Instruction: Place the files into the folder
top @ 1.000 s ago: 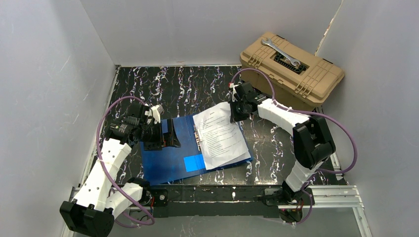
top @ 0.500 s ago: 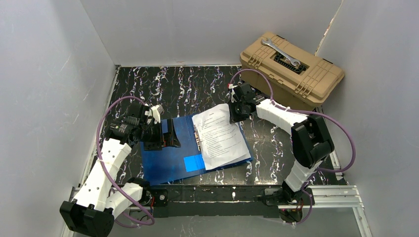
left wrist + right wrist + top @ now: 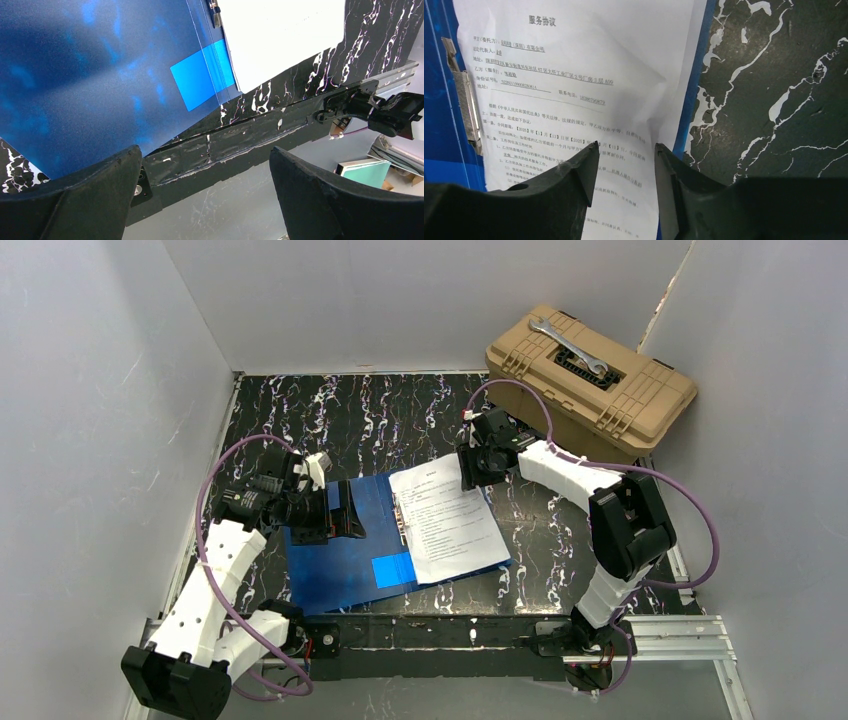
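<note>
The blue folder (image 3: 335,565) lies open on the black marbled table, its metal clip (image 3: 466,100) along the spine. The files (image 3: 450,520), white sheets with black print, rest on its right half. My right gripper (image 3: 470,468) hovers over the files' far right corner. In the right wrist view the right gripper (image 3: 626,147) stands open above the printed files (image 3: 574,75), nothing pinched between its fingers. My left gripper (image 3: 345,523) is wide open over the folder's left cover. The left wrist view shows the left gripper (image 3: 203,150) empty, the folder (image 3: 90,75) beneath, and the files (image 3: 285,35).
A tan toolbox (image 3: 590,380) with a wrench (image 3: 570,347) on its lid stands at the back right. White walls close in the table on three sides. A metal rail (image 3: 680,640) runs along the near edge by the arm bases.
My right gripper's jaws have opened and let go of the files' far corner. The sheets have settled flatter on the folder. The left arm has not moved.
</note>
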`<act>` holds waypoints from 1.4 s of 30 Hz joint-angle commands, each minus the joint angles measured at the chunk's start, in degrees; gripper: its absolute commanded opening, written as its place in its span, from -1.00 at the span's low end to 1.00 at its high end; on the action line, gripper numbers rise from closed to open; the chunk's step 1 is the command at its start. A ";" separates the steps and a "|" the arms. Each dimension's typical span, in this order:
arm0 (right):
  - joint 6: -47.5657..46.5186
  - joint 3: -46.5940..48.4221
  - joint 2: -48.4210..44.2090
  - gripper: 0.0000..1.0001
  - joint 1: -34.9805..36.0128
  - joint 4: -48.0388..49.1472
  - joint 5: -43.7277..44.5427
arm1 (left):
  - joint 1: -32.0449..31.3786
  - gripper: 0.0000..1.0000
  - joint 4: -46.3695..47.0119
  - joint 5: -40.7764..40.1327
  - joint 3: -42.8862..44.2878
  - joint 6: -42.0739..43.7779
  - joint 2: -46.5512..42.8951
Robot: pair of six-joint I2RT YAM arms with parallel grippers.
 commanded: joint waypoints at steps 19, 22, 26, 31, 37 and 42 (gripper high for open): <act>6.48 2.32 -5.94 0.13 8.15 1.05 2.00 | 0.22 0.96 4.63 0.49 -3.41 -4.34 0.07; 8.17 4.81 -3.28 0.08 11.09 0.80 2.11 | 0.22 0.96 5.39 0.20 -4.86 -5.35 1.26; 10.82 7.24 0.33 0.04 14.22 1.97 3.14 | 0.22 0.97 7.48 0.12 -7.21 -7.11 2.07; 12.88 10.33 5.01 -0.02 16.76 2.53 3.15 | 0.22 0.96 10.70 0.99 -10.53 -9.19 4.32; 14.83 13.42 9.41 -0.08 18.88 2.73 3.41 | 0.24 0.97 13.49 1.13 -13.19 -10.58 6.45; 16.43 14.57 11.59 -0.13 19.40 3.17 4.21 | 0.22 0.96 15.08 2.02 -14.62 -11.95 9.69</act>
